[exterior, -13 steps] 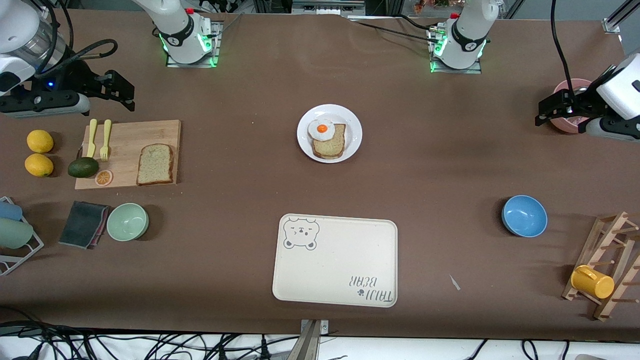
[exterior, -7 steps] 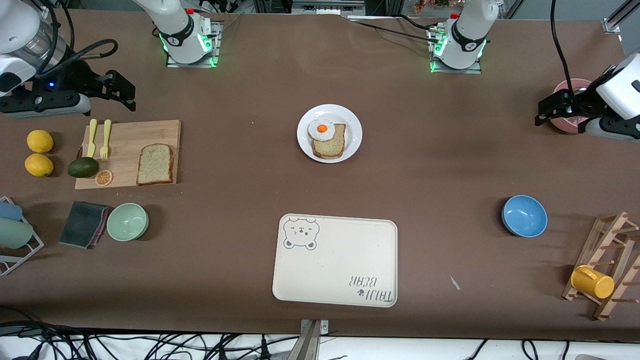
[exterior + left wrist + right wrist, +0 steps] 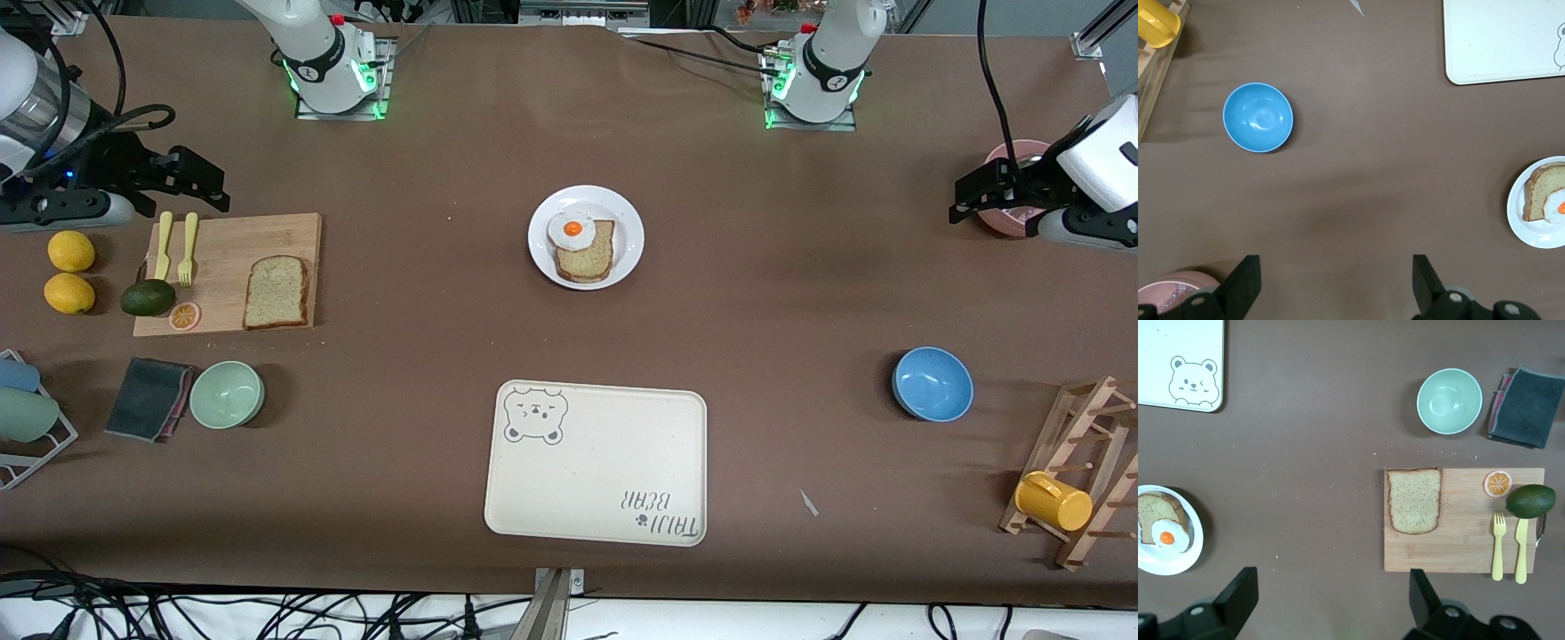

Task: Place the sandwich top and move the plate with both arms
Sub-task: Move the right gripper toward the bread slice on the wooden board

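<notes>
front view, items on table: plate, white, mid-table between the two arm bases, carrying one bread slice with fried egg on it. sandwich top, lying flat on wooden cutting board toward the right arm's end, well apart from the plate; fork, knife, avocado and orange slice on or beside the same board. tray, cream with bear drawing, nearer the camera than the plate. right pincer: over the table just beside the board's edge, fingers wide apart, holding nothing. left pincer: over the table beside a pink bowl, fingers wide apart, holding nothing.
</notes>
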Controlling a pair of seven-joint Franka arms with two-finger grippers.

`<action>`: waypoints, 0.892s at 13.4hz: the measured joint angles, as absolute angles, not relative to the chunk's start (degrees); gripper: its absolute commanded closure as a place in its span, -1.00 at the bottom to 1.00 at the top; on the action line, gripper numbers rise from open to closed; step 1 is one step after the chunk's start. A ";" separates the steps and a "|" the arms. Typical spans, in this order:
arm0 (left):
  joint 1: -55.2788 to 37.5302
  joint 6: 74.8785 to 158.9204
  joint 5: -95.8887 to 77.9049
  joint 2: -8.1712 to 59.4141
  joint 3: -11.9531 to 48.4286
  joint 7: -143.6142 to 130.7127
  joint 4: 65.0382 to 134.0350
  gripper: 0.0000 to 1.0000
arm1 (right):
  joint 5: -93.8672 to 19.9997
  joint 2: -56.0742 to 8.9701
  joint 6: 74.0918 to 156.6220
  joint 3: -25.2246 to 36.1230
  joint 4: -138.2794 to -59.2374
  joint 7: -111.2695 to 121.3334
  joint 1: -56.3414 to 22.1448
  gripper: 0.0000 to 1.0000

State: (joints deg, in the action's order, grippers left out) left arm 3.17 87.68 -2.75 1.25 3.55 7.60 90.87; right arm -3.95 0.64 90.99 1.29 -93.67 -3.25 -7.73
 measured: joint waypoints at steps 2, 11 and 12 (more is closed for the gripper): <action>3.17 87.68 -2.75 1.25 3.55 7.60 90.87 -1.00 | -3.95 0.55 90.47 1.26 -93.67 -3.25 -7.74 -1.00; 3.17 87.68 -2.75 1.25 3.50 7.60 90.87 -1.00 | -2.62 -0.27 90.02 1.01 -94.18 -3.24 -7.80 -1.00; 3.18 87.68 -2.75 1.25 3.50 7.60 90.87 -1.00 | -2.48 -0.28 90.02 0.98 -94.19 -3.24 -7.84 -0.99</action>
